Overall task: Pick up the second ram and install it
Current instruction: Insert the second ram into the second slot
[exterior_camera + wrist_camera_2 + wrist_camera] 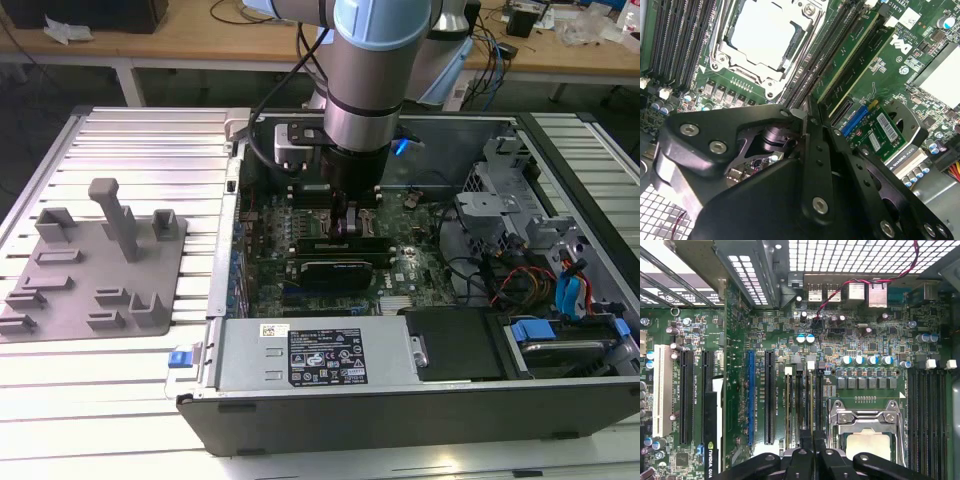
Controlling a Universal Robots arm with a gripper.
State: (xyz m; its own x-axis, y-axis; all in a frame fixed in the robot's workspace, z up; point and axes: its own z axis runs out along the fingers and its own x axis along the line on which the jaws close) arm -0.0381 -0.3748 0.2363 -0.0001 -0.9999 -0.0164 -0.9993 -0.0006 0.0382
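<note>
The arm (365, 90) reaches straight down into the computer case (400, 405). Its claw (812, 441) is closed tight over the memory slots (802, 400), and what it grips cannot be told.

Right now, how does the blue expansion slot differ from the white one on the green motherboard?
The blue plastic expansion slot is narrow; the white plastic expansion slot looks wider. The blue slot lies nearer the silver processor; the white one lies farther. Both are long, empty, and run parallel.
</note>
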